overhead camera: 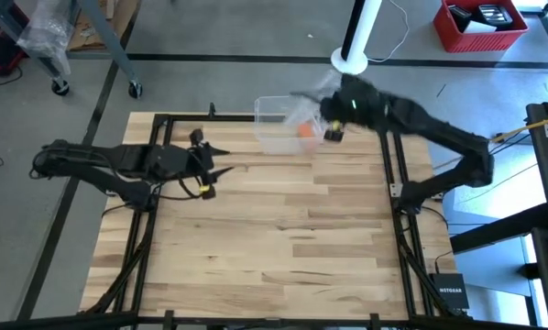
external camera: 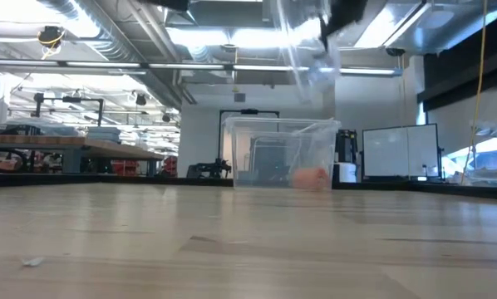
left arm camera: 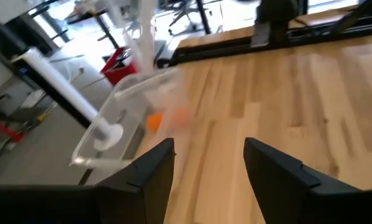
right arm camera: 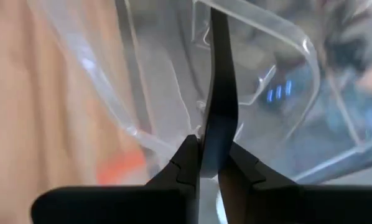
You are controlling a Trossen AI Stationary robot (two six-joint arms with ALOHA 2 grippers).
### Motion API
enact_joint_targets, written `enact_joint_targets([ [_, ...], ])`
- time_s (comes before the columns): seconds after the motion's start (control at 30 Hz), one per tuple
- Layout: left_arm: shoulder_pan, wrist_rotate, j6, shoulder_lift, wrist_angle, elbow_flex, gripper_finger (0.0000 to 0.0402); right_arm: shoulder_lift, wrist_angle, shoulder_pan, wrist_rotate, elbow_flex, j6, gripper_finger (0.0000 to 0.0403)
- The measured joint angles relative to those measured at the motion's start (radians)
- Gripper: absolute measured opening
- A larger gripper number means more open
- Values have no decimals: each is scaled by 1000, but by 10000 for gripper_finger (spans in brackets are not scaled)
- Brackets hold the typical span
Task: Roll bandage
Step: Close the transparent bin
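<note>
- The bandage [overhead camera: 306,130] lay as a small orange lump inside the clear plastic box [overhead camera: 276,127] at the far edge of the wooden table [overhead camera: 274,238], near the box's right end in the high view
- The right gripper [right arm camera: 209,163] hung above that box, its fingers pinched narrowly on a thin black strip [right arm camera: 218,93] that stood up against clear plastic; whether this strip was the box's handle could not be told
- The left gripper [left arm camera: 208,165] hovered over the left part of the table, well apart from the box, its fingers partly open with nothing between them
- A small black device [overhead camera: 450,295] by the table's near right corner bore the white word "NETGEAR"
- A red crate [overhead camera: 480,25] sat on the floor beyond the table
</note>
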Motion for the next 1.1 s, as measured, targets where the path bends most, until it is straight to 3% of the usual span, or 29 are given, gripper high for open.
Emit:
enact_joint_targets([
  [0.13,59,-3,-12,-28,12,-39,186,111,-203,-201,-68,117,-77,36],
  [0.3,115,-4,5,-33,50,-93,186,211,-343,-317,-231,222,-102,36],
  [0.43,153,-3,14,-28,115,-139,186,253,-428,-339,-270,253,-195,36],
  [0.7,229,-2,47,-23,255,-226,186,250,-390,-338,-346,345,-225,36],
  [0.87,263,29,47,-22,285,-260,186,249,-505,-338,-326,395,-196,36],
  [1.1,278,57,63,-19,371,-318,186,249,-688,-338,-199,445,-82,36],
])
